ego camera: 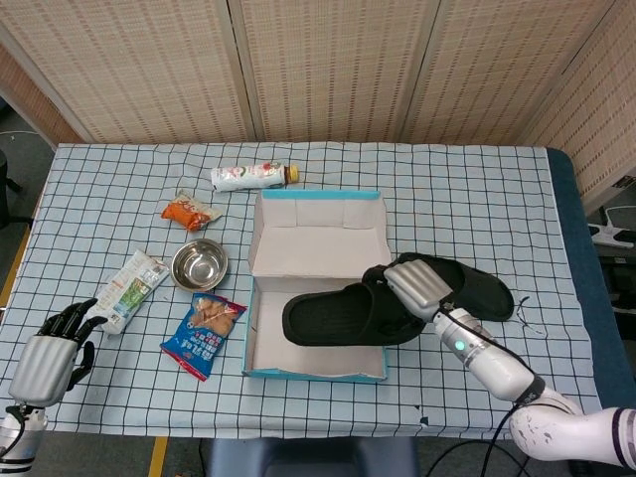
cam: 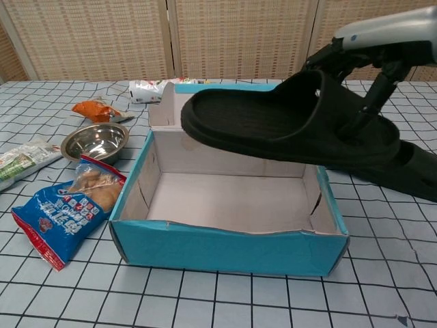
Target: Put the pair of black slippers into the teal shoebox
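One black slipper [ego camera: 333, 316] is in my right hand [ego camera: 414, 286], my fingers tight around its strap, above the teal shoebox [ego camera: 316, 373]; next I lower it inside; the other slipper [ego camera: 482, 285] lies behind my hand; my left hand [ego camera: 45, 361] rests empty, fingers apart.

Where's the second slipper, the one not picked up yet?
The second slipper lies on the table right of the teal shoebox, partly behind the right hand in the head view.
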Controlling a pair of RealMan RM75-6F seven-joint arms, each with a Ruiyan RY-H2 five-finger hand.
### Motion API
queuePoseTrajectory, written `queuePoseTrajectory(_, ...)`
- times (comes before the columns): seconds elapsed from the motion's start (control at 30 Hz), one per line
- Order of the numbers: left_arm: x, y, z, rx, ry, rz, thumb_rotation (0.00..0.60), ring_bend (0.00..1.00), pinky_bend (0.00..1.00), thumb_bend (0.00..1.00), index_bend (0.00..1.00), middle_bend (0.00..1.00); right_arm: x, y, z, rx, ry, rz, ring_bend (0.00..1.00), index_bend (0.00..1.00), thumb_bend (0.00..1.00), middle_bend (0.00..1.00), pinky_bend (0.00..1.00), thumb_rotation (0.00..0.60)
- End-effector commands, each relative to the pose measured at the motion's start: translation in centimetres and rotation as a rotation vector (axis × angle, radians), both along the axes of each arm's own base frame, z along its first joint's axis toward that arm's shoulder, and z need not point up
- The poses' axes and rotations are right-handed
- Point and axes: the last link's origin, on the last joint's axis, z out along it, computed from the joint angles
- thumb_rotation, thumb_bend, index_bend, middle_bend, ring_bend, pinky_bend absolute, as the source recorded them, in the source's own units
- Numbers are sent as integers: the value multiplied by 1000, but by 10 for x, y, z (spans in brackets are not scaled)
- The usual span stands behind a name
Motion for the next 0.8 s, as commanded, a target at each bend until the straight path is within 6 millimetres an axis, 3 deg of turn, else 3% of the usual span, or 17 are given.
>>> queuePoseTrajectory(0.03, 0, 0, 0, 1, -4, 2, 600, 150, 299, 669, 303, 111, 27, -2, -38, 39, 1, 7, 363, 532, 0, 541, 240, 600)
queuePoseTrajectory(0.3, 1, -1, 1, 0, -12, -4, 600, 150, 299, 668, 303, 111, 49, -1, -68, 40, 1, -13, 367, 537, 0, 545, 240, 600)
queuePoseTrajectory(0.8, 1, 0, 1, -2, -7, -5, 600, 150, 300, 669, 303, 111, 29, 14, -91, 61, 95, -18, 368, 538, 0, 546, 240, 600)
